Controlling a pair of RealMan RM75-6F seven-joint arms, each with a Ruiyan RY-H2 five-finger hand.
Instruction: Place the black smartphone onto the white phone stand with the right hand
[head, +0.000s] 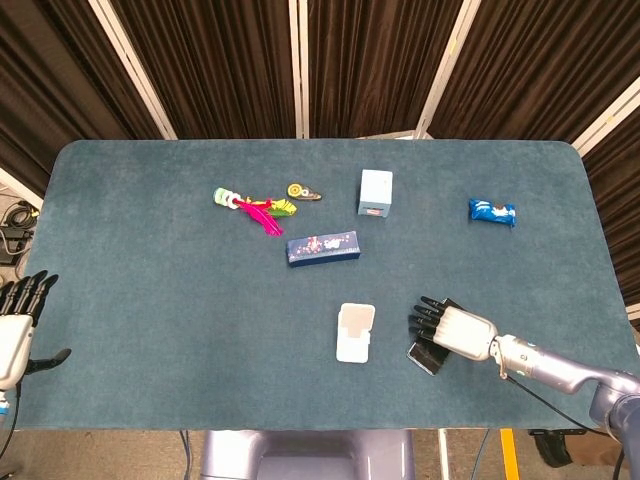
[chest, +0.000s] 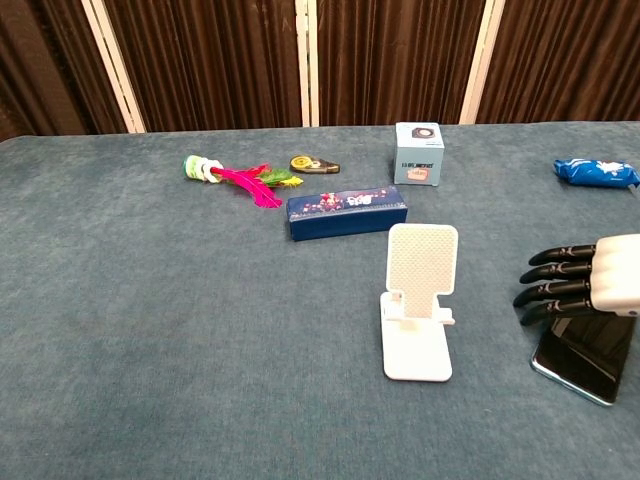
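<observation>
The black smartphone (head: 427, 357) lies flat on the blue table, right of the white phone stand (head: 355, 332). My right hand (head: 455, 330) is stretched over the phone's far end, fingers extended toward the stand and holding nothing. In the chest view the phone (chest: 587, 358) shows below the right hand (chest: 590, 286), and the stand (chest: 418, 300) is upright a hand's width to the left. I cannot tell whether the palm touches the phone. My left hand (head: 18, 322) hangs off the table's left edge with its fingers spread.
A dark blue long box (head: 322, 247) lies behind the stand. Farther back are a light blue cube box (head: 375, 192), a pink feather toy (head: 255, 210), a small yellow-black item (head: 303, 192) and a blue snack packet (head: 492, 211). The table's front edge (head: 320, 428) is close to the phone.
</observation>
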